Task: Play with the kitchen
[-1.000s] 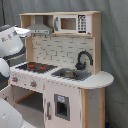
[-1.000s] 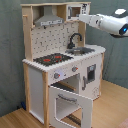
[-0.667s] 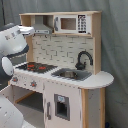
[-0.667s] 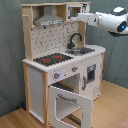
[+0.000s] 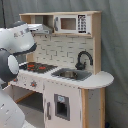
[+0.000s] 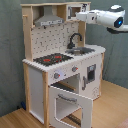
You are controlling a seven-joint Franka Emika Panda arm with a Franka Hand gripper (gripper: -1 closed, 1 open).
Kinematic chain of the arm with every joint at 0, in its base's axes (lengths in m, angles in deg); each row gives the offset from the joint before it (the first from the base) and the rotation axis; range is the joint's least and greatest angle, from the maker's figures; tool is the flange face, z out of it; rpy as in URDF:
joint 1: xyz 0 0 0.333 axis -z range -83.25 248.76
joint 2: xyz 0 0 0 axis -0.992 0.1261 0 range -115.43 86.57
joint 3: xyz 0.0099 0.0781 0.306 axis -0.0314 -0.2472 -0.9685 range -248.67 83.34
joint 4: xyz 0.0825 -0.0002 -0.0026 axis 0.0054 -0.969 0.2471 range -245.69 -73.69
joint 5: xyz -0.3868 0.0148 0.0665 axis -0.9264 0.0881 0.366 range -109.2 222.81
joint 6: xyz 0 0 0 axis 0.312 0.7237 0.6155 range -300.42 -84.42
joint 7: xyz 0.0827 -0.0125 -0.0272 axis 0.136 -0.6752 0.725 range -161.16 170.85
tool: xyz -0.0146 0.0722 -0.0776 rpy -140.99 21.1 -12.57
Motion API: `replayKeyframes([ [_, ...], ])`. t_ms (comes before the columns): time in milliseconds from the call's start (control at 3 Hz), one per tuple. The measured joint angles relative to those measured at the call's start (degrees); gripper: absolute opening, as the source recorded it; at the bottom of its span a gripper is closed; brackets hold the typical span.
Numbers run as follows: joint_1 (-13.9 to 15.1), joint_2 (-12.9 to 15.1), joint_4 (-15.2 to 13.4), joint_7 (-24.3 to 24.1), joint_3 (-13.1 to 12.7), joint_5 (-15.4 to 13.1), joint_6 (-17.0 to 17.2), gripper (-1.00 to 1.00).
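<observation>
The kitchen has its oven door hanging open, and the arm's gripper is up by the top shelf, can't tell if it's open or closed.

First exterior view: beside the arm, facing kitchen front. Second exterior view: farther, opposite front corner. Shared: kitchen.
</observation>
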State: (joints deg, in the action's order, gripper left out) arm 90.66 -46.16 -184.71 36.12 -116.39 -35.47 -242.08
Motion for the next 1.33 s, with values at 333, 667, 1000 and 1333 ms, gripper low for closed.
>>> replayKeyframes([
  [333, 0.3, 2.6, 0.1, 3.4, 3.5, 0.0, -2.1, 1.0],
  [667, 0.4, 6.2, 0.6, 3.9, 7.5, 0.1, -4.3, 1.0],
  [1000, 0.4, 10.7, 3.0, 3.8, 10.0, 0.1, -6.1, 1.0],
  [1333, 0.4, 14.8, 6.9, 3.9, 9.0, 0.1, -6.0, 1.0],
])
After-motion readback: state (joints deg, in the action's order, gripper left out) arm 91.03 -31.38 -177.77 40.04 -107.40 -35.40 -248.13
